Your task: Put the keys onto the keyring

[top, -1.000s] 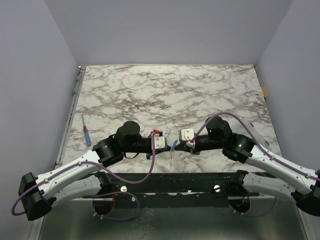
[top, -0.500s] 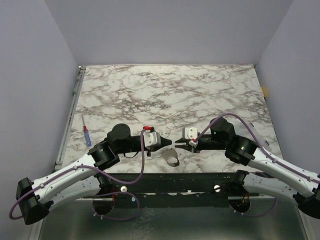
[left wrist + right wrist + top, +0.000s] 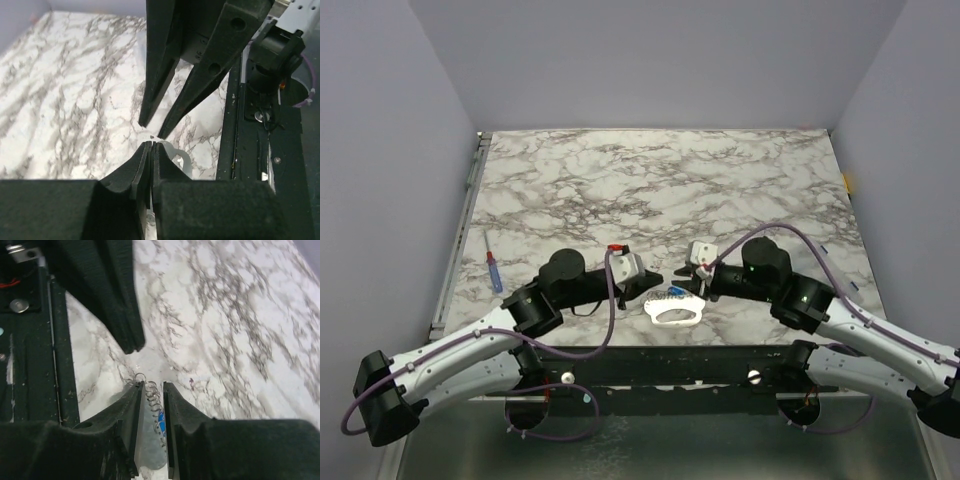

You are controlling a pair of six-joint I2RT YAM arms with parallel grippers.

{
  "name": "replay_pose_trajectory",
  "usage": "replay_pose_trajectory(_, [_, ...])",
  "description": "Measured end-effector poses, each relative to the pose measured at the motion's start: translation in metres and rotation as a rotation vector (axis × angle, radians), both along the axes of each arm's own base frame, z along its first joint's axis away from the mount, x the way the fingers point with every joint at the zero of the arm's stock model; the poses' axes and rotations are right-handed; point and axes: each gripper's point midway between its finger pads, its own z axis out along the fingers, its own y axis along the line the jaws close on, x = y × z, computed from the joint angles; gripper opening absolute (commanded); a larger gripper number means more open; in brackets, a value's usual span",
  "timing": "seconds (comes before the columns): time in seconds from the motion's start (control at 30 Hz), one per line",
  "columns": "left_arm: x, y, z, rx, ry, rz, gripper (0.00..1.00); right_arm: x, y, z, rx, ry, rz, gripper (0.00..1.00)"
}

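Down by the middle of the marble table's (image 3: 650, 180) near edge lies the pale keyring (image 3: 678, 314), the blue-headed keys (image 3: 674, 295) bunched with it. Over that same edge the left gripper (image 3: 151, 146) is pinched tight, while the right gripper's (image 3: 152, 385) jaws stand slightly apart, with the keys showing in the gap.

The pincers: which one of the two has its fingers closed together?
The left pincer: its two fingers press flat against each other. The right pincer has a clear gap between its fingers, with the keys showing in it.
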Motion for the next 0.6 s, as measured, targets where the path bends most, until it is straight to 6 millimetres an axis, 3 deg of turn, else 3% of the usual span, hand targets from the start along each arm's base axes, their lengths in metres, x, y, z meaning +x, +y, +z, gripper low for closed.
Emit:
replay_pose_trajectory(0.13, [0.017,0.000,-0.018,0.020,0.120,0.116,0.26,0.032,-0.013,-0.007,0.029,0.098,-0.279,0.56])
replay_pose_trajectory(0.2, [0.026,0.002,-0.030,0.029,0.197,0.193,0.31,0.052,-0.024,-0.017,0.048,0.182,-0.476,0.63])
replay_pose_trajectory(0.27, [0.038,0.004,-0.046,0.052,0.290,0.289,0.33,0.066,-0.032,-0.036,0.038,0.270,-0.637,0.63])
replay_pose_trajectory(0.4, [0.058,0.008,-0.086,0.148,0.472,0.477,0.34,0.084,-0.043,-0.093,-0.075,0.471,-0.881,0.61])
replay_pose_trajectory(0.5, [0.067,0.010,-0.109,0.226,0.548,0.573,0.34,0.086,-0.053,-0.130,-0.164,0.588,-0.985,0.57])
replay_pose_trajectory(0.6, [0.071,0.016,-0.124,0.271,0.578,0.639,0.35,0.080,-0.064,-0.151,-0.222,0.661,-1.045,0.54])
